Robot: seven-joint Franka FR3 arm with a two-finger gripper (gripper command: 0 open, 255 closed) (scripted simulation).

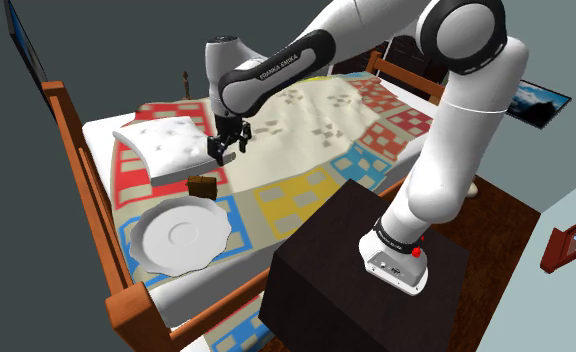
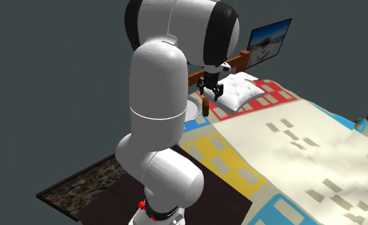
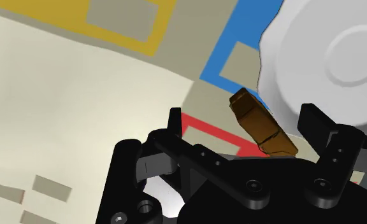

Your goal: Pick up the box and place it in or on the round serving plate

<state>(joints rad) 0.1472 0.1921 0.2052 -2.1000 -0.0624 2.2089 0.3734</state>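
- Brown box [image 1: 203, 187] rests on the patchwork quilt [image 1: 306, 110] of the bed. It is just beside the rim of the round white plate [image 1: 179, 236], on the side toward the white pillow [image 1: 166, 145]. Whether box and plate touch cannot be confirmed.
- Gripper [image 1: 228, 148] hangs above the quilt and clear of the box, its fingers [image 3: 174, 124] spread apart and clasping nothing.
- Governing relation: the box lies below the gripper and offset toward the plate. In the wrist view it appears between the two fingers, nearer the one on the plate's side, and neither touches it.
- Orientation: the box reads as a narrow slab standing on an edge. Its long axis runs roughly alongside the plate's rim, not toward the plate's centre. In the wrist view that axis lies oblique to the line joining the fingers.
- Assessment: approach stage, grasp not yet made. The coming move appears to need a short shift toward the plate. A wrist turn would let the fingers close across the slab's thin width before descent.
- Risk noted: closing at the present oblique angle could twist the box or nudge it against the rim.
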